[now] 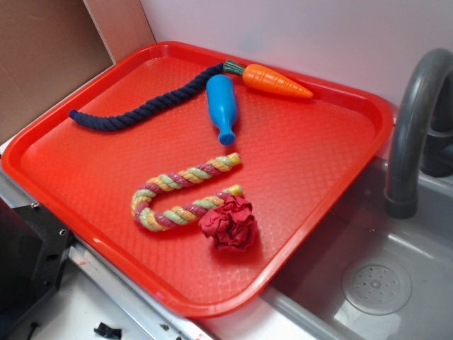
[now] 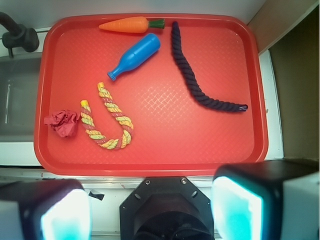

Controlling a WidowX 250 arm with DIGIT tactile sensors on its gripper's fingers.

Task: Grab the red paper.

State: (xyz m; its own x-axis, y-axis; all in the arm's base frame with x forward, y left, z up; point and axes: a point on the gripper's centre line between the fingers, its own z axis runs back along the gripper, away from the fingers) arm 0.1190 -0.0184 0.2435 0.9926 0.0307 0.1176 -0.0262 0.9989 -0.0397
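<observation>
Wide apart and empty, the end effector (image 2: 150, 212) hangs high above the tray's near edge. On the red tray (image 2: 210, 135), the red paper (image 2: 63, 123) lies ahead and far left, touching the striped rope toy (image 2: 106, 121); being a ball, it has no long axis.

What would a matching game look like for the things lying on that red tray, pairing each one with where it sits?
Things:
1. red paper
2. carrot toy
3. blue bottle
4. dark blue rope

Places:
A. along the tray's edge nearest the wall
B. beside one end of the multicoloured rope, on the sink side
C. stretching toward the cardboard side of the tray
D. between the carrot and the multicoloured rope

Pairs: 1-B, 2-A, 3-D, 4-C
</observation>
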